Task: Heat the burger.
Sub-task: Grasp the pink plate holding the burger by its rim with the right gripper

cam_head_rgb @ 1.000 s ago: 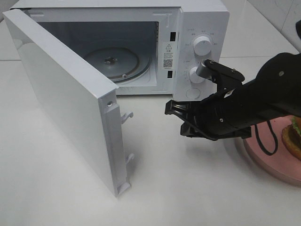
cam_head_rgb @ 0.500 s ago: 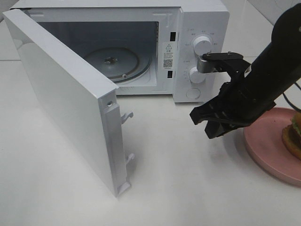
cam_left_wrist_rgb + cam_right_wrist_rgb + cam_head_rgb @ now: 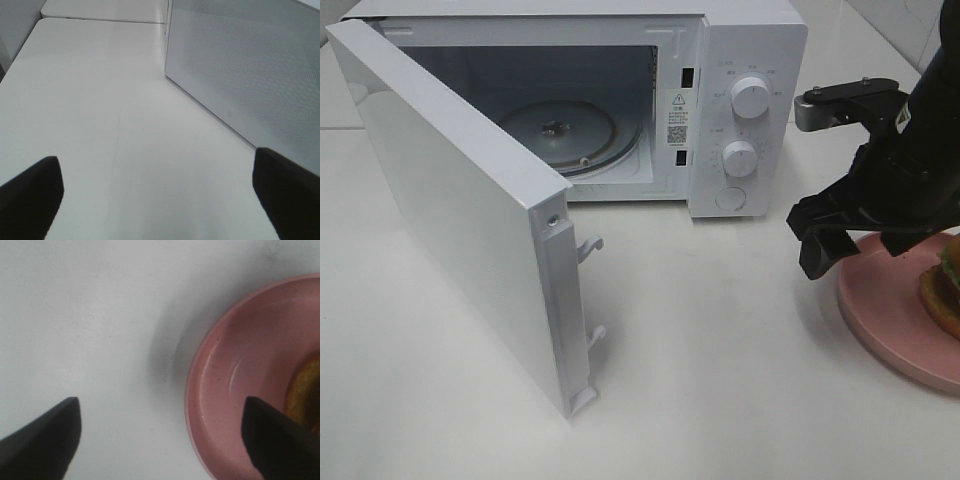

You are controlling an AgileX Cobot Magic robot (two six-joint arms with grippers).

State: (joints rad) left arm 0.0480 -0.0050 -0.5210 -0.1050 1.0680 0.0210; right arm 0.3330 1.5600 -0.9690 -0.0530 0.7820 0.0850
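Plate with burger lies partly under gaping right gripper; left gripper gapes beside microwave door.

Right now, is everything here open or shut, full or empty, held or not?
White microwave's door: open wide.
Round glass turntable: inside the microwave, empty.
Golden-bun burger: on the plate, not held.
Round pink plate: on the white table, carrying the burger.
Black right tool: open, empty, near the plate.
Black left tool: open, empty.
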